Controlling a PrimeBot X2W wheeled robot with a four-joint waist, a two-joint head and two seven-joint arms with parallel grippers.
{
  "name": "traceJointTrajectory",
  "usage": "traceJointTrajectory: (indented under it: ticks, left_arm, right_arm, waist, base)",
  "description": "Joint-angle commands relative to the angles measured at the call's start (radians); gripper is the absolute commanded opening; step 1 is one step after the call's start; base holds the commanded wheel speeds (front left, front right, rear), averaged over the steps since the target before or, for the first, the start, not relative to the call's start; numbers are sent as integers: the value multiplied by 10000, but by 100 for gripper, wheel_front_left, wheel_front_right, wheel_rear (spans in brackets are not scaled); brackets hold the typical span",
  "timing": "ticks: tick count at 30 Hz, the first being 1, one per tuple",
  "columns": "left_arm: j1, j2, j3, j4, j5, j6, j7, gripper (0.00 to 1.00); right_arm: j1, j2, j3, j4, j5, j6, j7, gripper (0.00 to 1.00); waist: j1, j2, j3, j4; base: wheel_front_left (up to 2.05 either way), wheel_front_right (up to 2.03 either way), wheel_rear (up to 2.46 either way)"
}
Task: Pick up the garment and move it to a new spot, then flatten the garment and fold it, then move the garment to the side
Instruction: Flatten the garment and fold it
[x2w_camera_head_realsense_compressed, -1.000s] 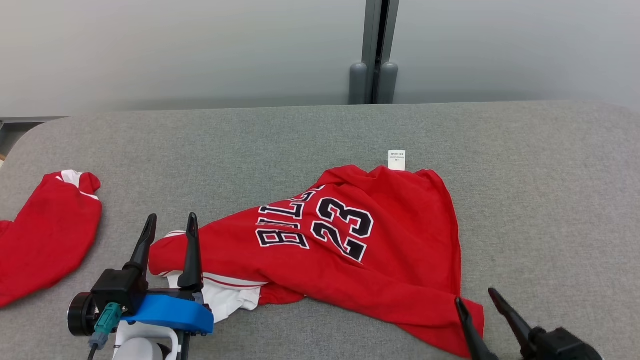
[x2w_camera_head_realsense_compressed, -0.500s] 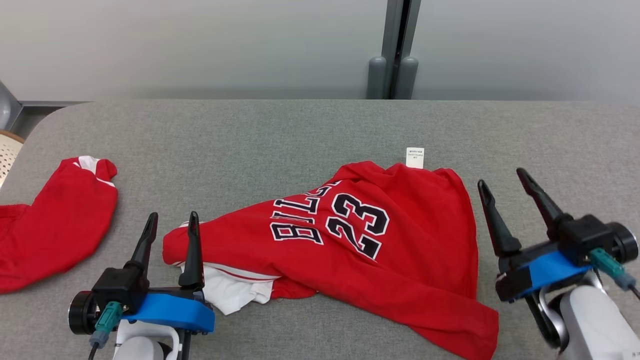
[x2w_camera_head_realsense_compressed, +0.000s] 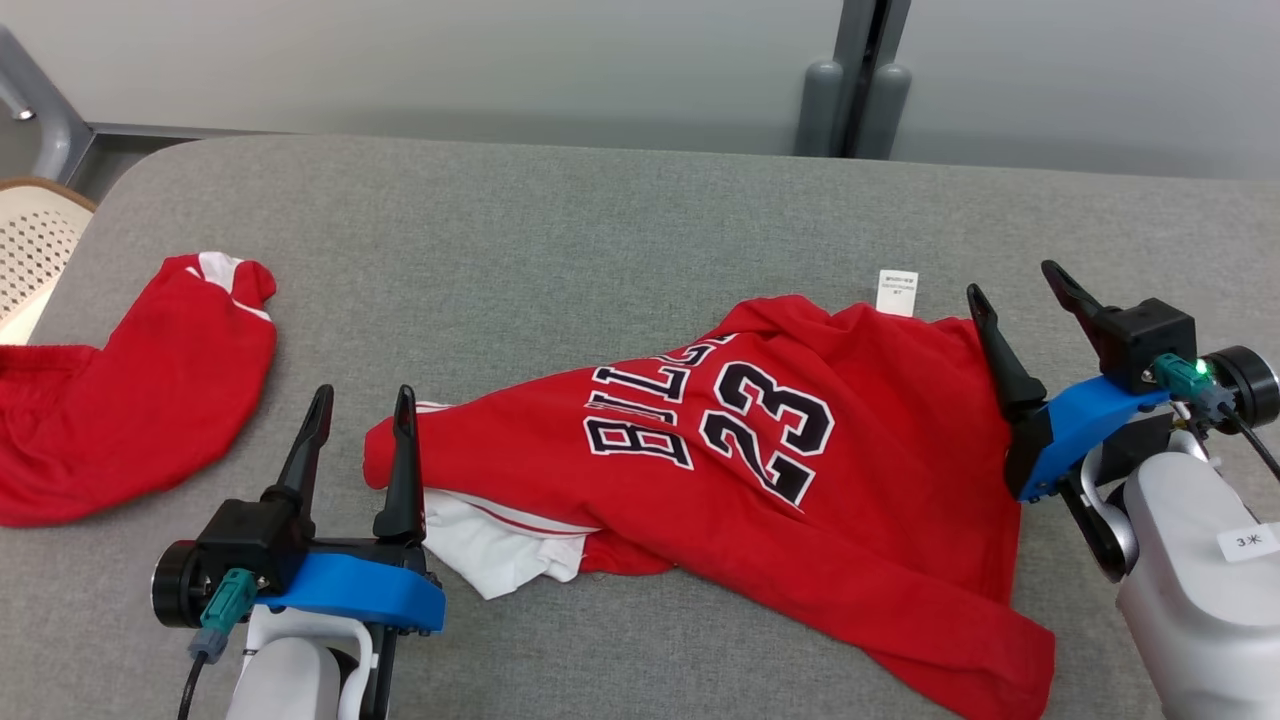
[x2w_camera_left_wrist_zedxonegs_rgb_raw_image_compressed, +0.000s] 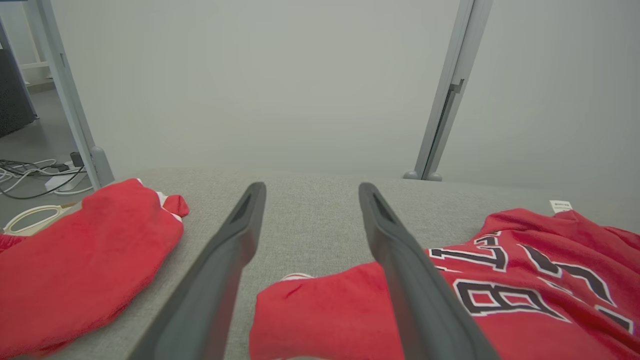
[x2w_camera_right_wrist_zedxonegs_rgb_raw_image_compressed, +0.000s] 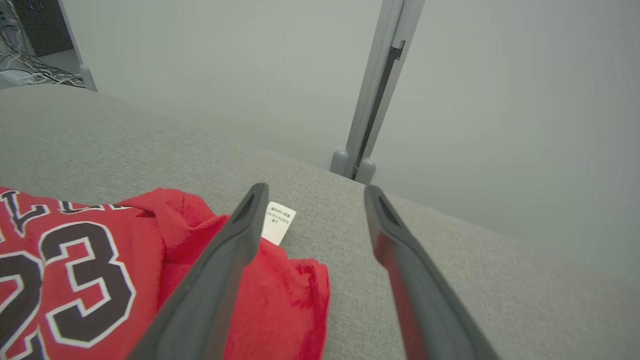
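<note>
The garment (x2w_camera_head_realsense_compressed: 750, 470) is a red jersey with a black "23". It lies crumpled on the grey table (x2w_camera_head_realsense_compressed: 550, 220), with a white lining at its near left and a white tag (x2w_camera_head_realsense_compressed: 897, 291) at its far edge. My left gripper (x2w_camera_head_realsense_compressed: 364, 392) stands open just off the jersey's left end, holding nothing. The left wrist view has the jersey (x2w_camera_left_wrist_zedxonegs_rgb_raw_image_compressed: 525, 310) to the right of the open left gripper (x2w_camera_left_wrist_zedxonegs_rgb_raw_image_compressed: 311, 186). My right gripper (x2w_camera_head_realsense_compressed: 1010, 278) is open at the jersey's right edge. In the right wrist view the right gripper (x2w_camera_right_wrist_zedxonegs_rgb_raw_image_compressed: 315, 187) hangs over the jersey's corner (x2w_camera_right_wrist_zedxonegs_rgb_raw_image_compressed: 100, 260) near the tag (x2w_camera_right_wrist_zedxonegs_rgb_raw_image_compressed: 278, 222).
A second red garment (x2w_camera_head_realsense_compressed: 150, 390) with white trim lies at the table's left end. Off the left edge stands a white perforated basket (x2w_camera_head_realsense_compressed: 35, 250). A grey post (x2w_camera_head_realsense_compressed: 855, 110) and a pale wall run behind the table.
The head camera has shifted. My right arm came up from the lower right to the jersey's right edge, its jaws opening slightly wider. The left gripper has kept its place.
</note>
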Motion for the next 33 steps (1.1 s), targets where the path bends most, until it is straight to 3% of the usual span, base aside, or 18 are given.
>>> traceJointTrajectory:
  ticks: [1,14,24,25,26,33]
  left_arm:
    - [-168,-11,-69,26,-59,-22,-29,100]
    - [-403,-34,-251,76,-240,-22,-29,100]
    - [-491,-44,-412,23,-403,-22,-29,100]
    - [-489,-44,-409,19,-416,-22,-29,100]
    - [-482,-44,-397,14,-426,-22,-29,100]
    - [-172,-44,-145,47,-307,-22,-29,100]
  right_arm:
    - [-296,-106,27,436,45,1,6,100]
    - [-1290,-106,467,3767,278,1,244,100]
    - [-1631,264,1165,5268,917,2,518,100]
    - [-1656,287,1241,5324,991,4,491,47]
    - [-1670,305,1300,5327,1091,4,380,2]
    - [-1633,272,1862,4760,1457,-1,-478,0]
  waist:
    - [-1,-1,168,204]
    - [-1,-1,537,711]
    - [-1,-1,621,873]
    - [-1,-1,615,874]
    - [-1,-1,604,871]
    - [-1,-1,223,615]
  base:
    - [0,0,0]
    - [0,0,0]
    - [0,0,0]
    - [0,0,0]
    - [0,0,0]
    - [0,0,0]
